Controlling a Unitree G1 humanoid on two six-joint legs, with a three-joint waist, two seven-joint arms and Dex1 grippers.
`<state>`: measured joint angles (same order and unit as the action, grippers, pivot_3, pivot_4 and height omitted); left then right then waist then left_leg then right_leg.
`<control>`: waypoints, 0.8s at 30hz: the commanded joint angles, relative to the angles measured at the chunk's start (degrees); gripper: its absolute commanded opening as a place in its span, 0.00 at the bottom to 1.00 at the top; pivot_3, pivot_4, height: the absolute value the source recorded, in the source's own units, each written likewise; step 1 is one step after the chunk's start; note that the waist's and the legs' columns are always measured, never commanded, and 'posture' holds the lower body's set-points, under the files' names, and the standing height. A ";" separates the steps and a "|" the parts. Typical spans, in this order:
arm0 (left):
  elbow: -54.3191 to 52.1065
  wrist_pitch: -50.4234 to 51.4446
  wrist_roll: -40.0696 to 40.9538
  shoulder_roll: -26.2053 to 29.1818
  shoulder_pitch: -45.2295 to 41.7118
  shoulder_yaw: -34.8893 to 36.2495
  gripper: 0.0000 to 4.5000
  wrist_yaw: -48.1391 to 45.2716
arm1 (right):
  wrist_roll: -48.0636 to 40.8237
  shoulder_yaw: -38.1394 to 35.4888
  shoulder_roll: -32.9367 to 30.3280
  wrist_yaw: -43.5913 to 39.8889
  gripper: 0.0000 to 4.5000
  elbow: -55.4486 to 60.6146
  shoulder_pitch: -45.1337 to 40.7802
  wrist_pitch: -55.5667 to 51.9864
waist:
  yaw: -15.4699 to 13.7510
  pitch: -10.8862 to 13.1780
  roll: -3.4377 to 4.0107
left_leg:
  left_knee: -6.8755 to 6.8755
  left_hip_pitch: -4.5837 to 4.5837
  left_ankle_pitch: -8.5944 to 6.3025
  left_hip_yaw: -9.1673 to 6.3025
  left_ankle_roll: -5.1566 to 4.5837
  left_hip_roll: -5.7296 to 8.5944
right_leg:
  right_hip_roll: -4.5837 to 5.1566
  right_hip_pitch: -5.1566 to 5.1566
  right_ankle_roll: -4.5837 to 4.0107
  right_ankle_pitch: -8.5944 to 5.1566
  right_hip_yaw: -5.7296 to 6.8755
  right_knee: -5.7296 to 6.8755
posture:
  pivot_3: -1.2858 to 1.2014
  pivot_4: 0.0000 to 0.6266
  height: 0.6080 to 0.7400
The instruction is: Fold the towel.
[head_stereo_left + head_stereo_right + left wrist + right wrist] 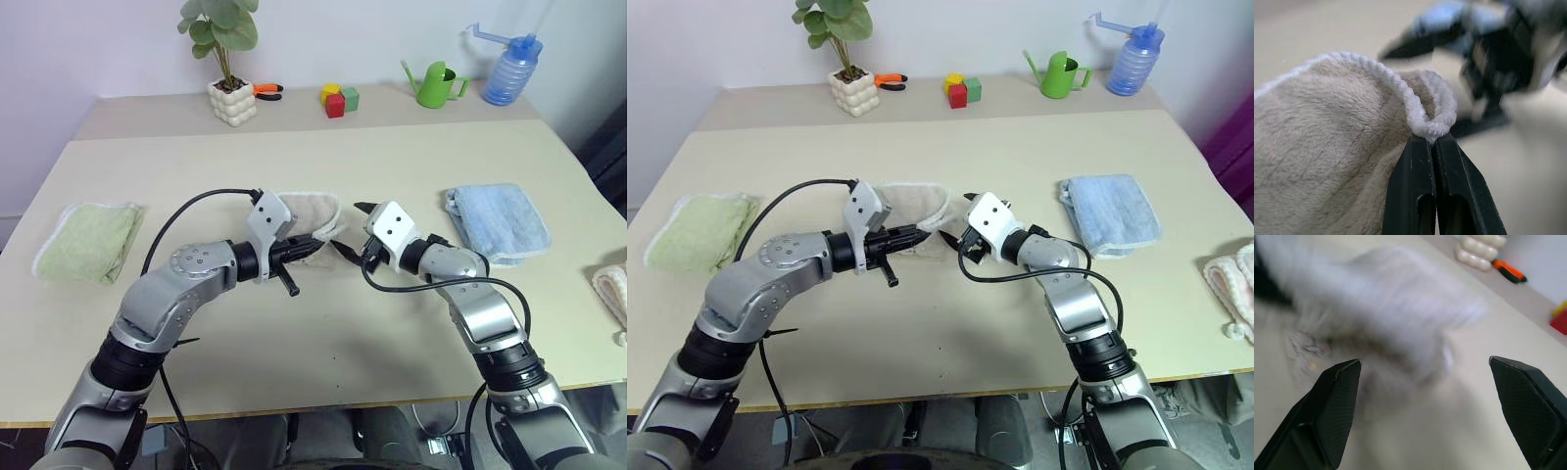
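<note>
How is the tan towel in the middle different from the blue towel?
The tan towel is beige with white corded edging; the blue towel is light blue. The tan towel is pinched at its edge by the robot's left hand and partly lifted; the blue towel lies folded flat, untouched. The tan one sits mid-table, the blue one further right. Both are soft cloths on the same table.

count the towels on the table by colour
beige towel: 1
green towel: 1
blue towel: 1
pink towel: 1
total: 4
</note>
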<state>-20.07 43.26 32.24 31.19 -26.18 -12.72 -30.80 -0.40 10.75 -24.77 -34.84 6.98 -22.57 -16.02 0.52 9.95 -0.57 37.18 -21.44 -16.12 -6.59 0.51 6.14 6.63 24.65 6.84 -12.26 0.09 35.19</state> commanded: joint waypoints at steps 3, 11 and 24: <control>-0.36 -0.63 -0.81 -1.27 -0.51 2.41 0.01 -1.30 | 0.20 -1.71 -0.76 0.89 0.96 1.69 0.71 0.34 | 0.06 0.00 0.00 | 0.00 0.00 0.00 0.00 -0.01 0.00 | 0.01 0.00 0.00 0.00 0.00 -0.01 | 0.52 0.24 0.94; -2.74 -1.77 0.12 -1.40 0.91 7.12 0.51 -2.32 | 0.23 -2.20 -1.74 0.51 0.96 0.73 0.02 0.30 | 0.06 0.00 0.00 | 0.01 0.00 0.00 0.00 0.00 0.00 | 0.01 0.00 0.00 0.00 0.00 -0.01 | 0.52 0.24 0.94; 3.82 -6.24 -4.76 2.29 1.75 17.44 0.01 -0.46 | -3.85 -7.75 -3.74 -0.52 0.00 1.75 -2.69 -2.28 | 0.11 0.00 0.00 | 0.02 0.00 0.00 0.01 0.00 0.01 | 0.02 -0.01 0.01 0.00 0.00 0.00 | 0.52 0.24 0.94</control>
<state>-16.57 39.20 30.09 33.09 -24.34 5.17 -32.02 -2.40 4.64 -29.62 -36.08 6.59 -22.62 -17.87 0.63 9.95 -0.57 37.20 -21.44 -16.11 -6.58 0.51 6.15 6.65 24.65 6.85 -12.26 0.10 35.18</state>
